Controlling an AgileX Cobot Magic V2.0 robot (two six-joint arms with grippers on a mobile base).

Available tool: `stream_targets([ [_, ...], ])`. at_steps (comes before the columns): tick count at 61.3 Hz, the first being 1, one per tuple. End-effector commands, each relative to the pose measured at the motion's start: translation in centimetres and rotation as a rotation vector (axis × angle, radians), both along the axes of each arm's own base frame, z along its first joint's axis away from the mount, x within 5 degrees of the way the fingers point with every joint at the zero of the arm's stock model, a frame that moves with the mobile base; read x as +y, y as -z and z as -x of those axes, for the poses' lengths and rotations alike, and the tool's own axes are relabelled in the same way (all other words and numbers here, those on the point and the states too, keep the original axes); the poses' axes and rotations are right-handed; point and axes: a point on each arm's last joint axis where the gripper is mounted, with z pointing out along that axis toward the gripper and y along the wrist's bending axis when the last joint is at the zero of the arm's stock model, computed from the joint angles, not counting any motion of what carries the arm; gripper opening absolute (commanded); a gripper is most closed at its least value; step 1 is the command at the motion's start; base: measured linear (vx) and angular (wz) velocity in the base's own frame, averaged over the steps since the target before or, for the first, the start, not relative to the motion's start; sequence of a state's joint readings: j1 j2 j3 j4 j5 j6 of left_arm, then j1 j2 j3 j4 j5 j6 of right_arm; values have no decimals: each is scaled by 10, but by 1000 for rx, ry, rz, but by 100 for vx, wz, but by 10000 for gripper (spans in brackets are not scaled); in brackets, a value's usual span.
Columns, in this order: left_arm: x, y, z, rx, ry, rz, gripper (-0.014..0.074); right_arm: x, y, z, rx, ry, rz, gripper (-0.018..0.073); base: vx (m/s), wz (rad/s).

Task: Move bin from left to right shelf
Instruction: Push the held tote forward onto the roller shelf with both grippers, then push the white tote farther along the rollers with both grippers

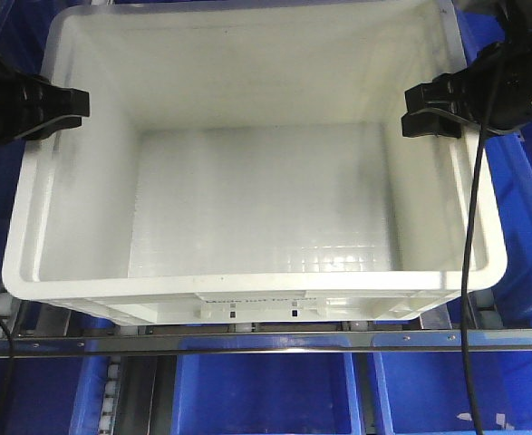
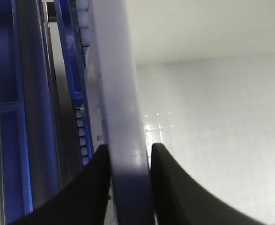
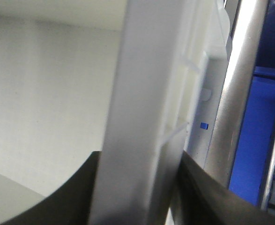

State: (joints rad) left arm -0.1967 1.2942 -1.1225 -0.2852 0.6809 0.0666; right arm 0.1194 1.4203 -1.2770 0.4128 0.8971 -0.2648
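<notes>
The bin [image 1: 256, 208], a large empty white crate with a ribbed rim, fills the front view and rests on a roller shelf. My left gripper [image 1: 66, 104] is shut on the bin's left rim. In the left wrist view the rim [image 2: 123, 103] runs between the two black fingers of that gripper [image 2: 129, 149], one finger outside the wall and one inside. My right gripper [image 1: 424, 111] is shut on the bin's right rim. The right wrist view shows the white rim [image 3: 142, 93] clamped in that gripper [image 3: 139, 157]. Faint black print shows on the bin's near side.
A metal shelf rail [image 1: 266, 343] crosses in front of the bin. Blue plastic bins sit below [image 1: 266, 394] and to the right [image 1: 528, 199]. A black cable [image 1: 468, 290] hangs from the right arm. A steel upright [image 3: 238, 93] stands close beside the right rim.
</notes>
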Motion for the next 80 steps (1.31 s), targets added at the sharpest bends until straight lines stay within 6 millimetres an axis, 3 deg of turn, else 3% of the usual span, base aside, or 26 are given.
stream_targets([
  [1, 0, -28, -2, -175, -12, 14, -1, 0, -33, 0, -186, 21, -66, -4, 0, 0],
  [16, 1, -28, -3, -183, -16, 5, -1, 3, -35, -2, -209, 13, -100, -4, 0, 0],
  [80, -2, -5, -27, -140, -26, -15, -1, 11, 13, -37, -64, -9, -114, -4, 0, 0],
])
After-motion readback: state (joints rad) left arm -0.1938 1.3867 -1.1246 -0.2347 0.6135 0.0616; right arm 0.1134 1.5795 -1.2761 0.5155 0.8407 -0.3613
